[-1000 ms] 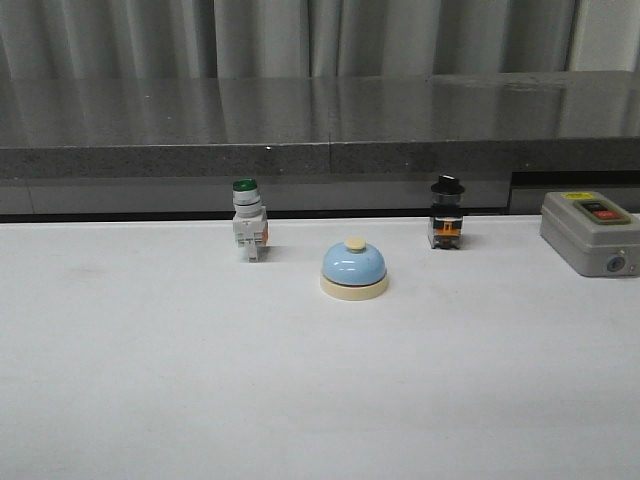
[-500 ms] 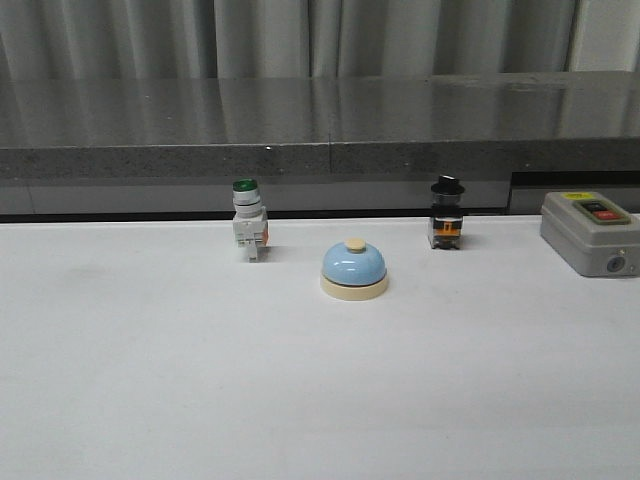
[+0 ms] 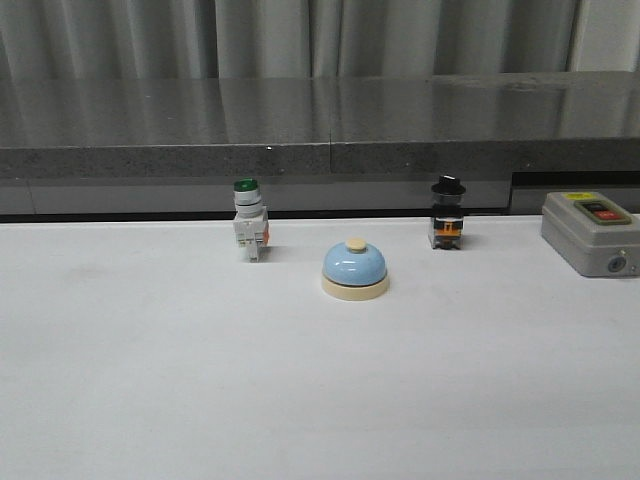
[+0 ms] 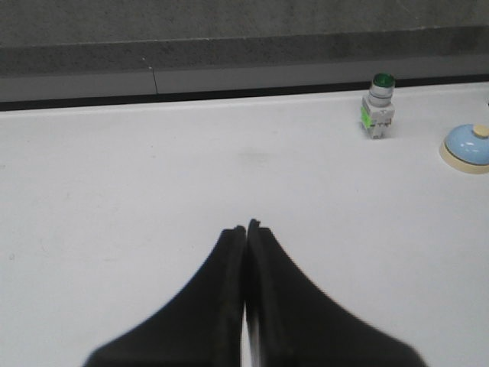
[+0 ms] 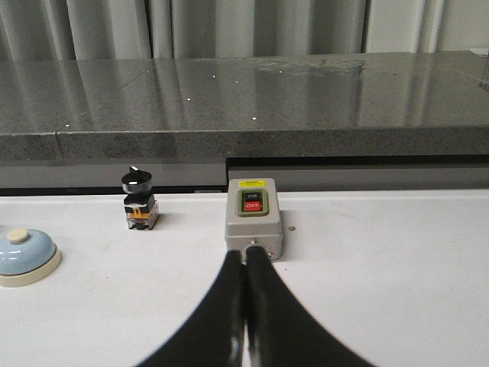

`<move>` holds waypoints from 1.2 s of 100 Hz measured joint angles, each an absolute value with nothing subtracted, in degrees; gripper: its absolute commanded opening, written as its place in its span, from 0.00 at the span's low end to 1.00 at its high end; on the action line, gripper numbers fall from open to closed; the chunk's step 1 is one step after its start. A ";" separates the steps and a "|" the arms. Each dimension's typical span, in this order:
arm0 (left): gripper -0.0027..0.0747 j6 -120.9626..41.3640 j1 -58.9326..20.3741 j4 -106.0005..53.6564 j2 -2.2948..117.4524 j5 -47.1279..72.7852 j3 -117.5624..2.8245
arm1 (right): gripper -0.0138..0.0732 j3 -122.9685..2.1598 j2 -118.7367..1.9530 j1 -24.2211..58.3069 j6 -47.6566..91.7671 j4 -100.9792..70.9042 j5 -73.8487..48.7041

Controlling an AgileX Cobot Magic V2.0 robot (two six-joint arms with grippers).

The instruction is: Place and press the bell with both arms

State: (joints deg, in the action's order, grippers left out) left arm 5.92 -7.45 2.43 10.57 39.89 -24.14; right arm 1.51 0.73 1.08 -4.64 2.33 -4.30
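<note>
The light-blue bell [image 3: 354, 270] with cream base and cream button stands upright on the white table, near its middle. It also shows in the left wrist view [image 4: 467, 148] and in the right wrist view [image 5: 27, 257]. Neither arm shows in the front view. My left gripper [image 4: 245, 227] is shut and empty over bare table, well short of the bell and to its left. My right gripper [image 5: 245, 253] is shut and empty, its tips in line with the grey box, the bell far off to its left.
A white green-capped push-button switch [image 3: 248, 221] stands behind the bell to the left. A black-knobbed switch [image 3: 446, 214] stands behind it to the right. A grey box with red and green buttons [image 3: 590, 232] sits at the right edge. A dark stone ledge [image 3: 320, 125] runs along the back.
</note>
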 measured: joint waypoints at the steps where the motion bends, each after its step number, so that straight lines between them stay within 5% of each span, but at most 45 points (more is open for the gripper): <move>1: 0.01 5.92 -7.17 2.43 10.43 38.93 -23.84 | 0.09 1.51 0.73 1.08 -4.64 2.33 -4.30; 27: 0.01 6.04 -2.17 2.55 5.01 17.71 -11.52 | 0.09 1.51 0.73 1.08 -4.64 2.33 -4.30; 67: 0.01 6.04 -0.25 2.34 -0.31 4.10 0.05 | 0.09 1.51 0.73 1.08 -4.64 2.33 -4.30; 120: 0.01 6.07 -0.25 2.00 -0.31 2.41 0.05 | 0.09 1.51 0.73 1.08 -4.64 2.33 -4.30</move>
State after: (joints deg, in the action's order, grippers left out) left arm 6.07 -0.25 2.00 -0.31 2.41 0.05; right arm 1.51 0.73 1.08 -4.64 2.33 -4.30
